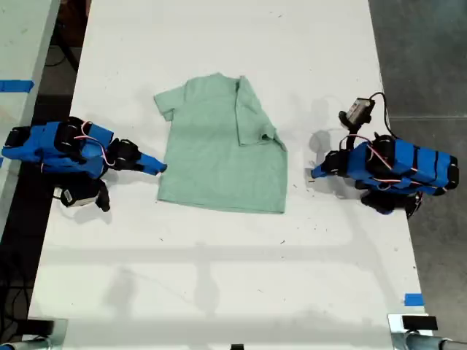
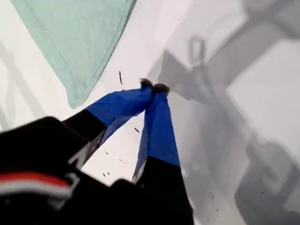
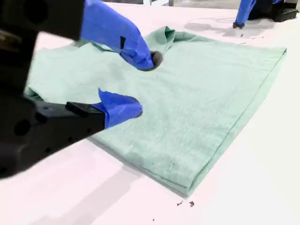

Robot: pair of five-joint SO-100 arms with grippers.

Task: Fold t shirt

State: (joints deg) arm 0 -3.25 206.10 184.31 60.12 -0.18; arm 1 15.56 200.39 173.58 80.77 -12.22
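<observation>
My second gripper (image 3: 140, 84), exterior view's left: jaws spread, at shirt edge. T shirt (image 1: 222, 149) flat mid-worktop (image 1: 219, 277), one sleeve folded in. My first gripper (image 2: 153, 87), exterior view's right: jaws pressed together, empty, apart from cloth.

1. A small, plain, pale mint-green cloth t shirt (image 1: 219, 146) is seen lying flat on the white table top, near the middle of the exterior view.
2. The sleeve and shoulder on the exterior view's right are folded inward over the body, so that a slanted edge is formed there.
3. The short sleeve on the exterior view's left is spread out flat.
4. The hem is turned toward the exterior view's bottom edge.
5. No print is seen.
</observation>
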